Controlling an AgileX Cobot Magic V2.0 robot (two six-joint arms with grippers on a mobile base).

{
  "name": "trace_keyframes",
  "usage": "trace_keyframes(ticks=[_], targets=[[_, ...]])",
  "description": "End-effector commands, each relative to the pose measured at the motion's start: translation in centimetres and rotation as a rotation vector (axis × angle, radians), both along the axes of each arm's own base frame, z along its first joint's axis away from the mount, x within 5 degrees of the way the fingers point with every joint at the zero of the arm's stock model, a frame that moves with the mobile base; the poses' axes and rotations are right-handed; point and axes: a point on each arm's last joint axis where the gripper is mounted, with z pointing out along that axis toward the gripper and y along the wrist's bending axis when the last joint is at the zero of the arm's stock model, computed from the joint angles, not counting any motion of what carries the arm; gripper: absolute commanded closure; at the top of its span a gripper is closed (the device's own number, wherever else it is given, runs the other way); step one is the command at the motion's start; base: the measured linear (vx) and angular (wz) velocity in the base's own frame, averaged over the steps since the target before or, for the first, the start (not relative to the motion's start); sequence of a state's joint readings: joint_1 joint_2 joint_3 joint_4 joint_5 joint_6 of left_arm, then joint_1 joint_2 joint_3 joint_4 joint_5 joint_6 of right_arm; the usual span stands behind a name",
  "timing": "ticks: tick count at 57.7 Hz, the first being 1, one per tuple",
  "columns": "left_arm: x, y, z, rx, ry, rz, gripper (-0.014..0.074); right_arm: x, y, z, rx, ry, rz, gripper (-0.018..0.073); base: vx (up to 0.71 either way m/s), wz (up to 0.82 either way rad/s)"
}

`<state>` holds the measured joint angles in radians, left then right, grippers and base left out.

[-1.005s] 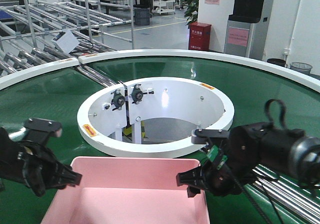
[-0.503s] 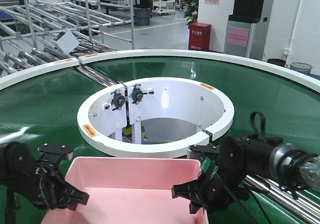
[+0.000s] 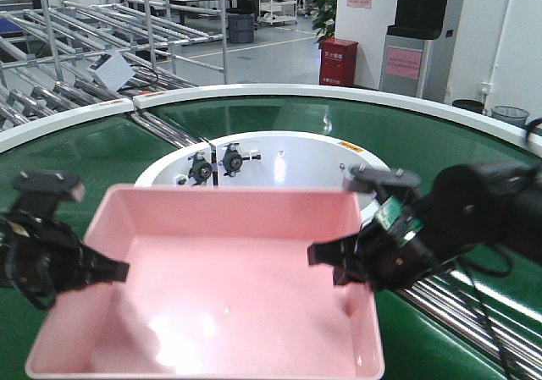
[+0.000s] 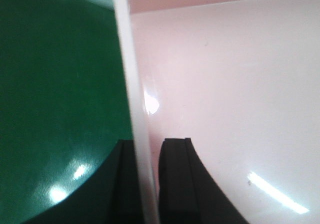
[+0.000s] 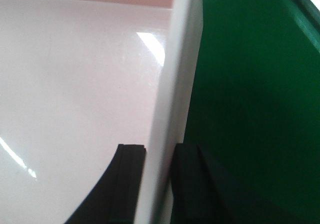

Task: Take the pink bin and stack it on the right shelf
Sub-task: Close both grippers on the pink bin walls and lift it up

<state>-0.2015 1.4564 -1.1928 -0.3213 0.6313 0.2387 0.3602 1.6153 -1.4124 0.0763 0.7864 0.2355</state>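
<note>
Green conveyor belt (image 3: 76,156) curves round in a big loop with a white outer edge. In the middle sits a white ring (image 3: 288,147) with two black knobs (image 3: 201,170) on its inner wall. Further back: metal roller racks (image 3: 76,24), a red cabinet (image 3: 339,61), a leafy plant (image 3: 324,8), and a grey wastebasket (image 3: 511,114) far right.

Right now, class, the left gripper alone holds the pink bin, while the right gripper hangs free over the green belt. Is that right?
No. The right gripper is not free: the right wrist view shows its jaws shut on the right wall of the pink bin. The left gripper holds the left wall, as stated.
</note>
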Motion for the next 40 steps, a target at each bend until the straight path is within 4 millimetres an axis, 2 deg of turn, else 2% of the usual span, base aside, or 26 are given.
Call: trace_keyframes(ticks=[1,5,13,21,40], targets=[[-2.6,-0.1,5.1,-0.112,-0.16,0.0,0.0598,-1.7,-1.0,5.7,0.061,-0.235,-0.012,0.0568,0.0,0.0],[-3.6,0.0,6.2,-0.134,-0.184,-0.002,0.0598,-2.8,-1.6,7.2,0.06,-0.284,-0.023,0.0568,0.0,0.0],[-4.9,0.2,7.5,-0.152,-0.218,-0.002,0.0598,-4.1,-2.2,8.9,0.076,-0.336,-0.034,0.0568,0.0,0.0],[-5.7,0.4,8.2,-0.168,-0.235,0.003,0.0598,-4.7,-2.4,9.5,0.079,-0.35,-0.032,0.0568,0.0,0.0],[-6.2,0.2,7.4,-0.144,-0.145,-0.033,0.0598,-4.8,-2.4,9.6,0.075,-0.353,-0.028,0.0568,0.0,0.0]])
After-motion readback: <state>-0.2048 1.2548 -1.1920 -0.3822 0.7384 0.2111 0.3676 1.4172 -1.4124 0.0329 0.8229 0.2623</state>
